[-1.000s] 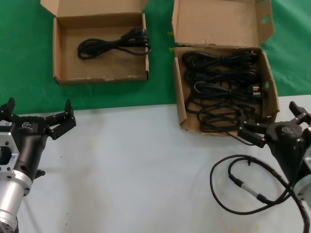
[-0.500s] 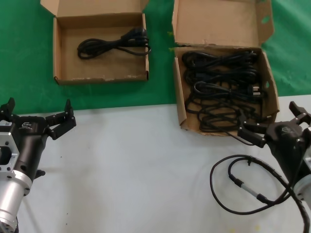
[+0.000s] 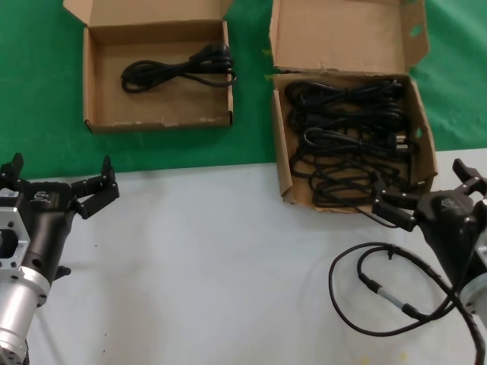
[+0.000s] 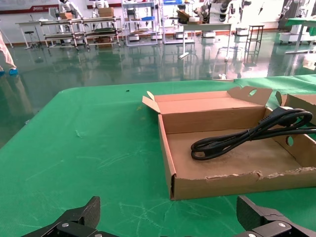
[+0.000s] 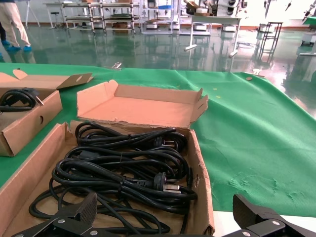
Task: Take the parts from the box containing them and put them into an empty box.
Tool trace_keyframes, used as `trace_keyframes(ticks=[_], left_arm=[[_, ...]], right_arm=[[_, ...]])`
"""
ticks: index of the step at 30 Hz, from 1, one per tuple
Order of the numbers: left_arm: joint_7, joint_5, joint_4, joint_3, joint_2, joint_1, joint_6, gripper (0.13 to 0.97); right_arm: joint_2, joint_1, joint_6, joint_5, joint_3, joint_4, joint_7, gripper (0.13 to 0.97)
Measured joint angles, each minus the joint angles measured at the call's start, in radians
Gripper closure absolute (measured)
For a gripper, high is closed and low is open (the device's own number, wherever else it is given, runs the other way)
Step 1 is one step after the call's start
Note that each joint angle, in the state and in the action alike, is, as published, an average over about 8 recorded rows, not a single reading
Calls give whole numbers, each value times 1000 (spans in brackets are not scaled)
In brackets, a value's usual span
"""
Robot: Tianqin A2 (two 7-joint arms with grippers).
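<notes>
Power cords point(image 3: 346, 148) fill the deep box point(image 3: 283, 163); left gripper point(image 3: 57, 186) and right gripper point(image 3: 434, 201) both spread apart.

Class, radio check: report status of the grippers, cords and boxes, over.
Left gripper open, empty, short of shallow box holding one cord. Right gripper open at deep box, cords untouched. Loose thin cable beside right arm.

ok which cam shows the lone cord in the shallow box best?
Left wrist view: the cord lies at the right of the frame, plug end propped on the shallow box wall. Head view shows the whole cord from above, but smaller. Right wrist view catches only part of it at the edge.
</notes>
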Motion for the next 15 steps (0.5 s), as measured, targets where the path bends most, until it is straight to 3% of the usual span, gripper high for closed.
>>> trace_keyframes(ticks=[15], left_arm=[[0, 0, 0, 0, 0, 0, 0, 132]], right_arm=[[0, 0, 0, 0, 0, 0, 0, 129]])
